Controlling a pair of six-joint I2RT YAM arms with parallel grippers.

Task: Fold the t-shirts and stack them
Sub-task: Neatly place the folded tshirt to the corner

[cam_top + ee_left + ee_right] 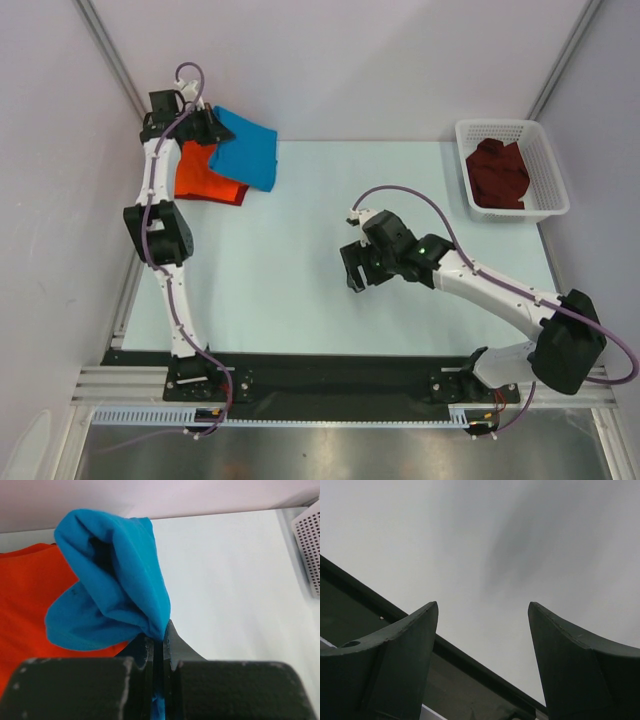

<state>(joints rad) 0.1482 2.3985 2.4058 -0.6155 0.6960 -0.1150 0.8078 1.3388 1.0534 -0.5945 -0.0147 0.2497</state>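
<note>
Your left gripper (pixel 159 635) sits closest in the left wrist view; its two fingers are squeezed almost all the way shut, and they pinch a bit of the blue t-shirt (pixel 115 580) between them; the blue cloth bunches up in a soft lump just past the fingertips; the orange t-shirt (pixel 30 595) lies flat under it, at 9 o'clock from the blue one; from above, you can see both shirts at about 11 o'clock on the table (pixel 300 250), and the blue one covers the orange one's 3 o'clock side; your right gripper (pixel 482 615) hangs over the middle of the table with its fingers spread wide; nothing is between them; it points toward 9 o'clock; the dark red t-shirts (pixel 498 175) lie in a heap inside the white basket (pixel 548 165), at about 2 o'clock, well apart from both grippers.
</note>
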